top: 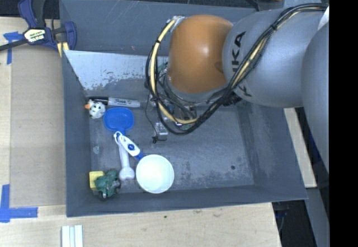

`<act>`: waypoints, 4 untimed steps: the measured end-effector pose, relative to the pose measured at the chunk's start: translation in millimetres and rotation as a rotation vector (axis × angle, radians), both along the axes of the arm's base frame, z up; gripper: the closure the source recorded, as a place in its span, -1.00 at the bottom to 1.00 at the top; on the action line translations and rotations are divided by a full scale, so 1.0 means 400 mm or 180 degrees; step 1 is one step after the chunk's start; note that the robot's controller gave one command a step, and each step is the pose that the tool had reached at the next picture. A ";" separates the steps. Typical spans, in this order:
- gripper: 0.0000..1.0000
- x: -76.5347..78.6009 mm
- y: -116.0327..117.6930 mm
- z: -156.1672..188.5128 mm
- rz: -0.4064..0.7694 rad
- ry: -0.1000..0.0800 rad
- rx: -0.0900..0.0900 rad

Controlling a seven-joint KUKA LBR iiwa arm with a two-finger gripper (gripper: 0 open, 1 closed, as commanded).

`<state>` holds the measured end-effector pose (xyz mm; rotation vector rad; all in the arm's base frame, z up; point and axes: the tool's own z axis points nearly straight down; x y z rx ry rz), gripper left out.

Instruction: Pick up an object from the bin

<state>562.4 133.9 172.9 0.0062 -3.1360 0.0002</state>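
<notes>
Gripper [160, 131] hangs over the bin [224, 156] floor, right of a blue lid [119, 120] — open or closed, cannot tell.

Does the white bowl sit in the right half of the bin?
No, the white bowl sits at the lower left of the bin, right beside the white-and-blue brush.

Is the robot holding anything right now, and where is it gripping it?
Cannot tell; the gripper is mostly hidden under the arm, right of the blue lid.
</notes>
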 end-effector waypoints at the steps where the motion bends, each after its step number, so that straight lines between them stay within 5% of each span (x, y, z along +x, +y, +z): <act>1: -1.00 -0.117 -0.022 -0.023 0.0726 0.0005 0.0003; 2: -1.00 0.001 -0.059 -0.212 0.0909 0.0004 0.0002; 3: -1.00 -0.117 -0.029 -0.209 0.1475 0.0004 0.0007; 4: -1.00 -0.092 0.014 -0.198 0.2098 -0.0013 0.0014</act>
